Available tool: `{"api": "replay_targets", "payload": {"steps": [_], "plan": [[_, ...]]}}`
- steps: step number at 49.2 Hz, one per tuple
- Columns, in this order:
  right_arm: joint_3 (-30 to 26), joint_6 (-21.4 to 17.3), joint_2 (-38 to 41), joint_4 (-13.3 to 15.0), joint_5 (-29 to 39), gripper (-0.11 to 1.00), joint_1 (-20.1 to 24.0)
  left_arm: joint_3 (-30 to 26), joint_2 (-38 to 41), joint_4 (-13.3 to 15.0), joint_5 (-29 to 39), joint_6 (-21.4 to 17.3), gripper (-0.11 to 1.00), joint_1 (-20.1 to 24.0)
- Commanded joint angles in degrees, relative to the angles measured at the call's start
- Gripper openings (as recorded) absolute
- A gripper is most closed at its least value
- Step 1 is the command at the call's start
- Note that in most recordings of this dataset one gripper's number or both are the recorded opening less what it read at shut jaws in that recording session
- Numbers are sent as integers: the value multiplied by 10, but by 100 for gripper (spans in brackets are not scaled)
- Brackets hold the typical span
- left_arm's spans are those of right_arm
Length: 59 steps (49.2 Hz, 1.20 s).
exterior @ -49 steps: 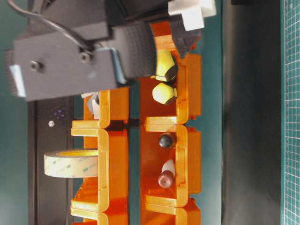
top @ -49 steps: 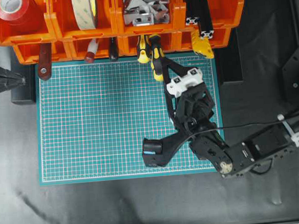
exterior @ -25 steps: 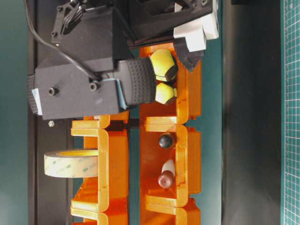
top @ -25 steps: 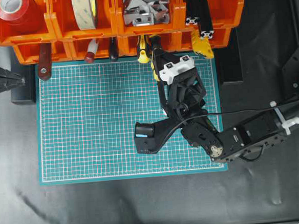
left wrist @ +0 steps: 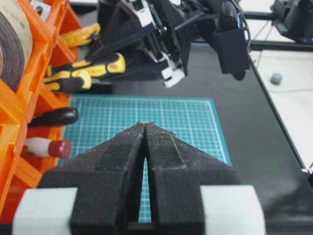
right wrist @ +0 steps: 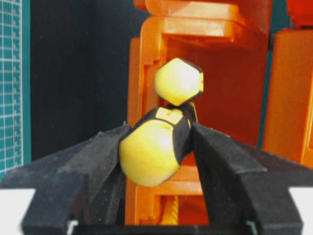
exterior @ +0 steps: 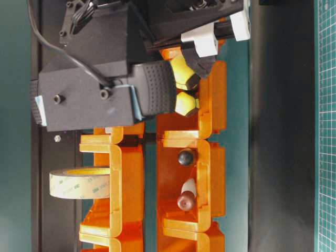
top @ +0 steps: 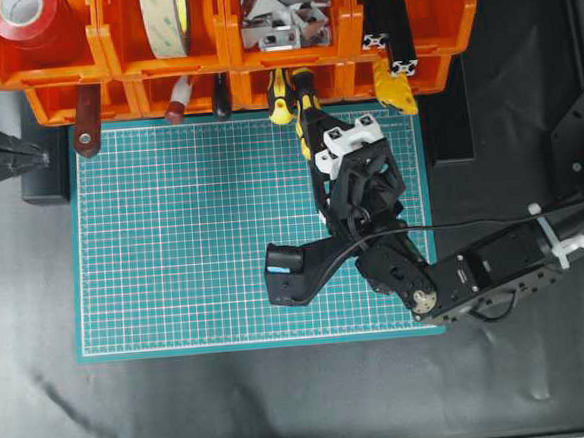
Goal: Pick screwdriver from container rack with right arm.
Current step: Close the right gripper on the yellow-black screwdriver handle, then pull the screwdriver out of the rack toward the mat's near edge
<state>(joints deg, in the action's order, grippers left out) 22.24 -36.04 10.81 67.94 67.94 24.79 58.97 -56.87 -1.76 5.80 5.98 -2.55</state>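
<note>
The screwdriver (top: 306,100) lies in a lower bin of the orange container rack (top: 63,101), its chunky yellow-and-black handle (right wrist: 149,152) sticking out over the mat. My right gripper (top: 312,129) has reached in from the mat side. Both black fingers (right wrist: 215,161) press on the sides of the handle, so it is shut on the handle. The shaft is hidden inside the bin. From the left wrist view, the held handle (left wrist: 105,64) shows in the right claw. My left gripper (left wrist: 145,125) is shut and holds nothing, pointing over the mat.
A slimmer yellow-and-black tool (top: 279,95) lies just left of the held handle. More handles poke out to the left: black (top: 220,99), red-tipped (top: 178,105) and red (top: 87,121). Upper bins hold tape rolls (top: 163,17), brackets (top: 278,14) and black extrusions (top: 389,22). The green mat (top: 174,247) lies below.
The right gripper moved up and left toward the rack, around the screwdriver handle, and its fingers closed from wide open onto it. The left gripper has not moved.
</note>
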Motion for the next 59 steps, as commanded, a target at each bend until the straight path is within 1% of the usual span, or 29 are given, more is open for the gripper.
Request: {"api": "replay_targets", "payload": {"steps": [1, 19, 32, 44, 50, 54, 59], "plan": [[-21, 0, -7, 1, 19, 41, 9, -17, 3, -1, -4, 2, 0, 1], [-59, 6, -11, 1, 74, 41, 19, -15, 3, -1, -4, 5, 0, 0], [-58, 6, -13, 0, 103, 41, 42, -15, 3, -1, -3, 5, 0, 0], [-72, 7, -16, -23, 156, 41, 91, -15, 3, -1, -3, 5, 0, 0], [-87, 11, -17, -24, 177, 41, 122, -14, 3, -1, -3, 5, 0, -1], [-98, 30, -16, -24, 183, 41, 146, -14, 3, -2, -3, 5, 0, -1], [-111, 69, -12, -24, 192, 41, 178, -15, 3, -2, -4, 6, 0, -1]]}}
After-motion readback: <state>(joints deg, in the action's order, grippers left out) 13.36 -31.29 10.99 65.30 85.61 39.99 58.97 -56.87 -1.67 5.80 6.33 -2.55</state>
